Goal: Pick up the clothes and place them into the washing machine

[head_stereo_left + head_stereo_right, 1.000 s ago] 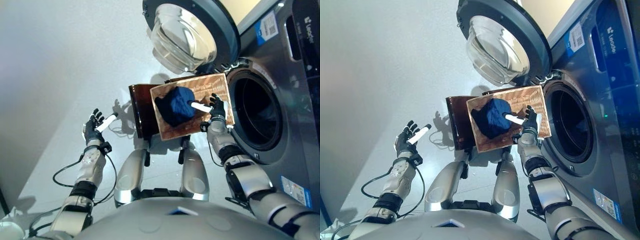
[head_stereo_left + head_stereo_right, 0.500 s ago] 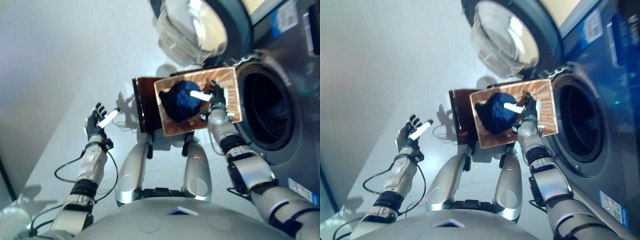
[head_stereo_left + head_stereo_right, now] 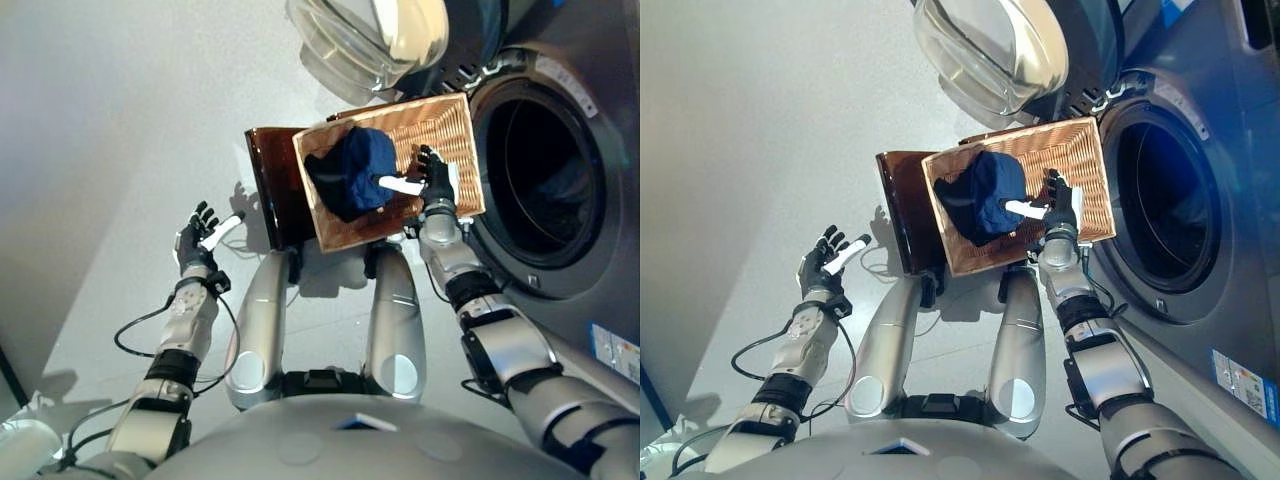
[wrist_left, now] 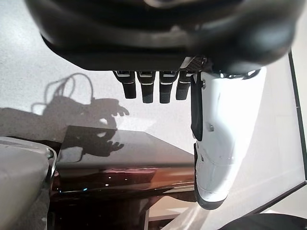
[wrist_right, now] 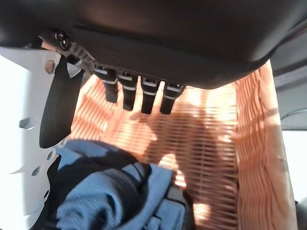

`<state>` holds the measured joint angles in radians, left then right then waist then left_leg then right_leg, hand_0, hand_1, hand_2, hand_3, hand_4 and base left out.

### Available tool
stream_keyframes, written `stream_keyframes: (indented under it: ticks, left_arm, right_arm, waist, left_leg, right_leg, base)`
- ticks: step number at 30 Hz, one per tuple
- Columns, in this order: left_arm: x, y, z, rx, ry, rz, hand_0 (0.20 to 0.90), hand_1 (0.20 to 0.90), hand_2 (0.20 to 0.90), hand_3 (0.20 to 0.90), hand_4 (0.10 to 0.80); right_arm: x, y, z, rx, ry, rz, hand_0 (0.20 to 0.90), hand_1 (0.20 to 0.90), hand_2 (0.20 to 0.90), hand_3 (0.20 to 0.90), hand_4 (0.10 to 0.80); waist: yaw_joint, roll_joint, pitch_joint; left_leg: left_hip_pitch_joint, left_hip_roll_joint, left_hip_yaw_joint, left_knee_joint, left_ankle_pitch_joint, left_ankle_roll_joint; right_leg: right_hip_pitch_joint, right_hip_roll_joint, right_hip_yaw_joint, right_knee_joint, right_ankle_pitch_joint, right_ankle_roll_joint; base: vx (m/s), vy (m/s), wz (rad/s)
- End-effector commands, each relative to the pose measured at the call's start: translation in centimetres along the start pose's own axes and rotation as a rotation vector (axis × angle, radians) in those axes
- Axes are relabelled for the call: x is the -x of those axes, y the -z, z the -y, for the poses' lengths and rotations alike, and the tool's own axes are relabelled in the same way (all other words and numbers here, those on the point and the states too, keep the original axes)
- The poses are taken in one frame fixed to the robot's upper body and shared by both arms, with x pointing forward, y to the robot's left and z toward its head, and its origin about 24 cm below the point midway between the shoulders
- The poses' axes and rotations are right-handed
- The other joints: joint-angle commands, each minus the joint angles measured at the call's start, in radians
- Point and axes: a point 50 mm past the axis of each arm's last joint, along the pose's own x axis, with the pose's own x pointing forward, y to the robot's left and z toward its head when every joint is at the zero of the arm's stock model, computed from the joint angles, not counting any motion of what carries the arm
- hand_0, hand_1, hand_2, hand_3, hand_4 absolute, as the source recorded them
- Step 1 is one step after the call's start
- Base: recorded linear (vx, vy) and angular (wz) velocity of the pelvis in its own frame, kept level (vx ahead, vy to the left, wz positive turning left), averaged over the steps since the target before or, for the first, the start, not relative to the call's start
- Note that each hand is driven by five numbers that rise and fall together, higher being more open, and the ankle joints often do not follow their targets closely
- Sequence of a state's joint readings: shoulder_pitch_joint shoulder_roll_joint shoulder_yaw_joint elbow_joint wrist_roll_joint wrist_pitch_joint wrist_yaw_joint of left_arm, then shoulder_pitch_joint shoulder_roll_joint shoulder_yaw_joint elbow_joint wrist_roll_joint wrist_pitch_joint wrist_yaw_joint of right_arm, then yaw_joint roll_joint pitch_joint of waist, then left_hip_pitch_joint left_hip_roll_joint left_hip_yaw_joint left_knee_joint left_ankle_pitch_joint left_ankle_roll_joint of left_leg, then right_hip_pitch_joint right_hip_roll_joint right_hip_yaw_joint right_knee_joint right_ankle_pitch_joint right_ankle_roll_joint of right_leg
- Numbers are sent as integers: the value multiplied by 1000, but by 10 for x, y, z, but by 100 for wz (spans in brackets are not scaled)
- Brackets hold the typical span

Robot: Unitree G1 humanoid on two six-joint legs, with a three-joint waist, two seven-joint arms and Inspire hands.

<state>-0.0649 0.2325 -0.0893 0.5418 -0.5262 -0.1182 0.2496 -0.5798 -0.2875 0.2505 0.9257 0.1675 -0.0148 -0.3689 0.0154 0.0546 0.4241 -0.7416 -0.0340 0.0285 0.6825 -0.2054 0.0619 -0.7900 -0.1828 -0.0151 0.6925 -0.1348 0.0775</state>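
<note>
Clothes (image 3: 352, 180), a soft, light navy bundle heaped in the wicker basket (image 3: 448, 125) beside the washing machine (image 3: 560, 200), should bunch easily if grasped at the crest; the right hand (image 3: 432, 185) hovers spread and empty above them, the left hand (image 3: 197, 236) open aside.

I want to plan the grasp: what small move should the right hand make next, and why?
Probably lower the right hand a little and close it on the blue cloth. The hand is open over the basket, its thumb above the cloth, but the right wrist view shows the fingers straight, with nothing held. The washer drum is open beside the basket. The left hand hangs open, away from it.
</note>
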Motion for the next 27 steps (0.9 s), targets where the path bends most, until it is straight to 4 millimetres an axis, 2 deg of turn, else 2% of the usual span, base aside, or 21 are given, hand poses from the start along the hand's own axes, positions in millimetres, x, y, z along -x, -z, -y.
stream_keyframes:
  ticks: [1, 2, 6, 11, 19, 24, 26, 27]
  left_arm:
    - [4, -17, -16, -36, -32, 114, 900, 900, 900, 900, 800]
    - [4, -17, -16, -36, -32, 114, 900, 900, 900, 900, 800]
    - [4, -18, -14, -32, -15, 118, 900, 900, 900, 900, 800]
    - [4, -21, -9, -38, 20, 128, 900, 900, 900, 900, 800]
    - [3, -26, -1, -50, 73, 145, 900, 900, 900, 900, 800]
    - [2, -34, 5, -49, 97, 172, 900, 900, 900, 900, 800]
    - [2, -37, 7, -49, 110, 184, 900, 900, 900, 900, 800]
    - [2, -37, 9, -47, 117, 184, 900, 900, 900, 900, 800]
  right_arm:
    - [-7, -44, -1, 46, -10, 171, 900, 900, 900, 900, 800]
    - [-7, -44, -1, 46, -10, 171, 900, 900, 900, 900, 800]
    - [-13, -68, -4, 64, -20, 210, 900, 900, 900, 900, 800]
    - [-20, -85, -3, 139, -7, 218, 900, 900, 900, 900, 800]
    - [-32, -81, 16, 281, 45, 105, 900, 900, 900, 900, 800]
    - [-33, -82, 12, 307, 12, 106, 900, 900, 900, 900, 800]
    - [-32, -86, 10, 321, -9, 119, 776, 776, 776, 776, 712]
    - [-33, -88, 9, 332, -16, 122, 453, 453, 453, 453, 480]
  waist:
    - [30, 24, -48]
    - [30, 24, -48]
    - [49, 41, -47]
    - [64, 62, -49]
    - [86, 90, -47]
    - [89, 92, -40]
    - [91, 91, -37]
    - [92, 91, -35]
  left_leg:
    - [26, -22, 12, 71, -95, -47]
    - [26, -22, 12, 71, -95, -47]
    - [4, -30, 17, 97, -103, -42]
    - [-26, -37, 21, 133, -117, -35]
    - [-69, -48, 23, 181, -129, -23]
    - [-97, -53, 24, 230, -150, -16]
    - [-112, -54, 24, 254, -160, -13]
    - [-119, -55, 25, 266, -165, -12]
  right_leg:
    - [29, 14, -4, -8, -7, -11]
    - [29, 14, -4, -8, -7, -11]
    - [3, 14, 5, 18, -14, -15]
    - [-26, 11, 12, 56, -28, -17]
    - [-67, 6, 17, 103, -44, -21]
    - [-100, 7, 25, 156, -65, -28]
    - [-114, 8, 29, 182, -78, -33]
    - [-121, 9, 30, 196, -85, -35]
  base:
    - [0, 0, 0]
    - [0, 0, 0]
    - [0, 0, 0]
    - [-9, 13, 2]
    - [-6, 4, 4]
    - [-6, 1, 4]
    - [-12, -7, 2]
    - [-22, -10, 5]
